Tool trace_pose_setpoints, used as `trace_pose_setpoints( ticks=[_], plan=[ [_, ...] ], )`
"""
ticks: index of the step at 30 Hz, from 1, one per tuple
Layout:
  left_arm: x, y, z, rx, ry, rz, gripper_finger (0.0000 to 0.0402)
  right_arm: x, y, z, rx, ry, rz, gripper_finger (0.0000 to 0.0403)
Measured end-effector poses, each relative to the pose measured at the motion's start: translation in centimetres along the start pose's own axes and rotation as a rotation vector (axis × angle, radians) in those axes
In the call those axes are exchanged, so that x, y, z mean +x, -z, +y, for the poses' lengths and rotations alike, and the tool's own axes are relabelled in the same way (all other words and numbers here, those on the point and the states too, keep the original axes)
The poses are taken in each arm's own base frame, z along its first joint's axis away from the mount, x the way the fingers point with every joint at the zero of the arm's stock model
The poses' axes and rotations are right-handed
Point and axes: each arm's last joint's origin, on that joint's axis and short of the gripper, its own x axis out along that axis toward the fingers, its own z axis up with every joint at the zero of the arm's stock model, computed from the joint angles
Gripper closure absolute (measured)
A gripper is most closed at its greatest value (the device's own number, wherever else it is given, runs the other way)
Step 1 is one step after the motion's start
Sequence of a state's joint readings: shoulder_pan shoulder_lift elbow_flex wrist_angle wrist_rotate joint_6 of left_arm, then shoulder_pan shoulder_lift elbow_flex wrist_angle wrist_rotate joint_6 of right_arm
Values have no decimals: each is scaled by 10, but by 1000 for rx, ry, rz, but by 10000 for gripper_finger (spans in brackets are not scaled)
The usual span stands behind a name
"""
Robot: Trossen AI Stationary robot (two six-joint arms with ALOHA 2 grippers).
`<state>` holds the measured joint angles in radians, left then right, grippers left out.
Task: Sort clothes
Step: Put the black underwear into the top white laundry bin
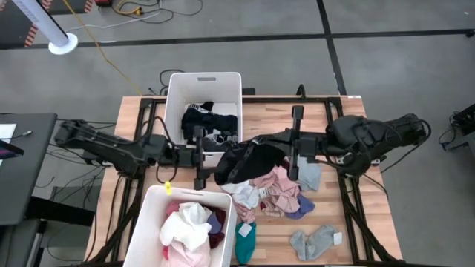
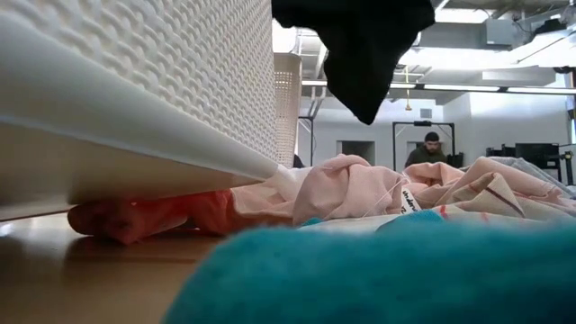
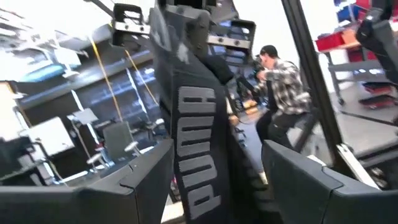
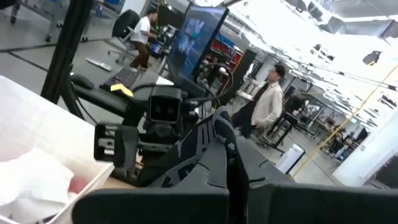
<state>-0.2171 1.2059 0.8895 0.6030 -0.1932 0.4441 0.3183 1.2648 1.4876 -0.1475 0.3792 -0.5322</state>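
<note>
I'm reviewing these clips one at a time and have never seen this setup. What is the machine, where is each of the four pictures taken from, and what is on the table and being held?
It is a robot with two dark arms at a wooden table. One picture looks straight down, one looks level across the tabletop, and two come from cameras on the arms' wrists.

On the table stand two white bins: the far one holds dark clothes, the near one holds pink and white ones. A loose pile of clothes lies beside them.

The right end effector is shut on a black garment, held up between the arms. The left end effector faces it from the other side, fingers open around the cloth, which bears white lettering. People show in the room behind.
</note>
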Motion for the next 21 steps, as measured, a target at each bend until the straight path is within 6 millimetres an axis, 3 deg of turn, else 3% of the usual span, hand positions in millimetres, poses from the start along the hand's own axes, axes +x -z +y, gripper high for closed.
trace_pose_setpoints(
  ticks=[15,21],
  plan=[
    [55,9,-13,10,17,50,165,0,-4,-2,-29,2,-46,396],
    [65,7,-14,-4,13,48,165,0,-3,-1,-32,-2,-39,396]
  ],
)
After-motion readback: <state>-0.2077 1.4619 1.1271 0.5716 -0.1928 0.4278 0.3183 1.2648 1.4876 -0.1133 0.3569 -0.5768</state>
